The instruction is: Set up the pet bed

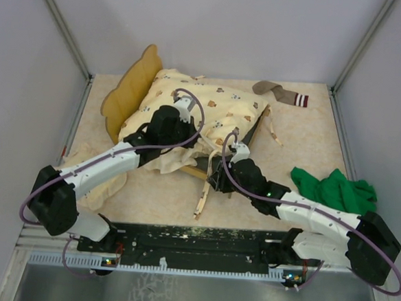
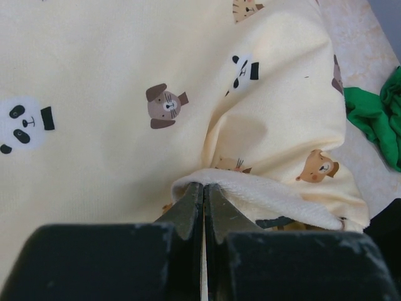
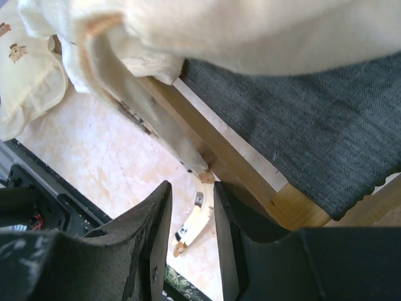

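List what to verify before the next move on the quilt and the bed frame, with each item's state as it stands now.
1. Left gripper shut on the quilt hem: ok.
2. Right gripper gripping the pet bed rail: not ok; jaws open, rail just past the tips.
3. Grey base uncovered at this corner: ok.
4. Tie strap out of the right gripper's closing path: cannot tell; it lies on the table behind the gap.
5. Green cloth apart from the pet bed: ok.
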Controlling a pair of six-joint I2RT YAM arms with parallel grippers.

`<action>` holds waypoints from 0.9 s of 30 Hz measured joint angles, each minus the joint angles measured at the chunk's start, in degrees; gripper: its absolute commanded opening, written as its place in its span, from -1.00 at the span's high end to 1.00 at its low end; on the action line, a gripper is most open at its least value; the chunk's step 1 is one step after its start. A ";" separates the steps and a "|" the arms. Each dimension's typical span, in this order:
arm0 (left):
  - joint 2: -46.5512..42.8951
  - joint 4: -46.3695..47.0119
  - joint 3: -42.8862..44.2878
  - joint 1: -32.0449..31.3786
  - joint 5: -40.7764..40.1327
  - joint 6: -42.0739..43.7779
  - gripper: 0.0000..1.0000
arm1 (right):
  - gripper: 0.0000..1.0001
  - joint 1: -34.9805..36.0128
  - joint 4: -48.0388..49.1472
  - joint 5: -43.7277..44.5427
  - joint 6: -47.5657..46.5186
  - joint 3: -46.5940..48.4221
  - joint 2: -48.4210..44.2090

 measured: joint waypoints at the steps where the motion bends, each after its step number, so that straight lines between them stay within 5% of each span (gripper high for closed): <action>1: 0.15 0.00 0.00 0.04 -0.02 0.07 1.00 | 0.34 0.07 0.00 0.39 -1.03 0.39 0.15; 10: 1.62 -0.07 0.00 1.40 -0.85 0.24 1.00 | 0.38 0.15 2.10 2.19 -6.36 2.93 2.91; 14: 1.79 -0.07 0.00 2.25 -0.83 0.24 1.00 | 0.73 0.20 3.13 2.19 -7.28 4.37 6.32; 17: 2.29 -0.07 0.00 2.71 -0.83 0.24 1.00 | 0.78 0.24 2.82 2.34 -7.50 4.96 7.26; 27: 4.98 0.07 0.00 3.85 -2.51 1.40 1.00 | 0.86 0.31 -6.43 8.79 -6.78 8.46 -0.31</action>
